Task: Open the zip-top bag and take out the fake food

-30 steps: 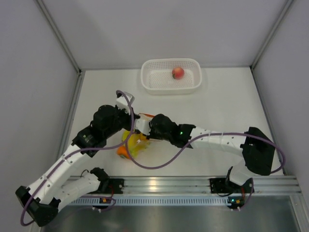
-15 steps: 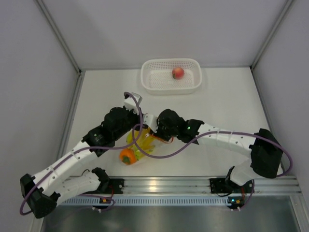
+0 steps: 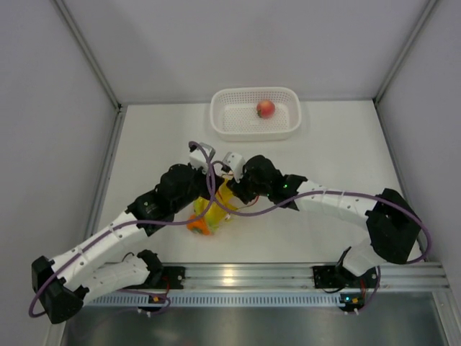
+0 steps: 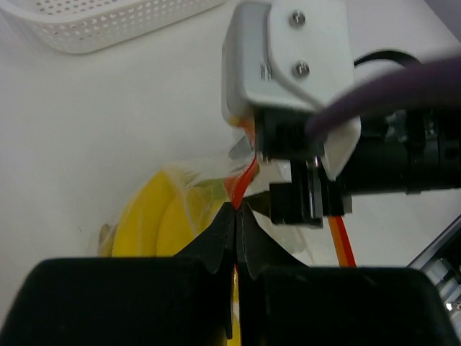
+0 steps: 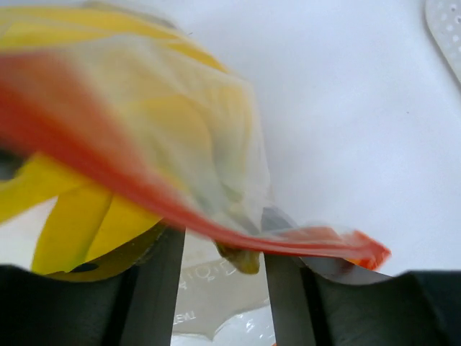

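Clear, crinkly zip-top bag [image 3: 218, 204] is seen hanging w/ orange-red zip strip [image 4: 245, 179] uppermost; yellow bananas [image 4: 155, 216] are contained inside, orange fruit [image 3: 198, 225] at lower end. Pink peach [image 3: 266, 109] is seen apart, in white basket [image 3: 253, 134].

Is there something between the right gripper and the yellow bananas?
Yes. The clear film of the zip-top bag and its orange-red zip strip lie between the right gripper and the bananas.

Between the parted jaws of your right gripper [image 5: 220, 281], the zip-top bag [image 5: 180, 144] fills the gap; white basket's edge shows at top right; bare table [image 5: 346, 108] beyond.
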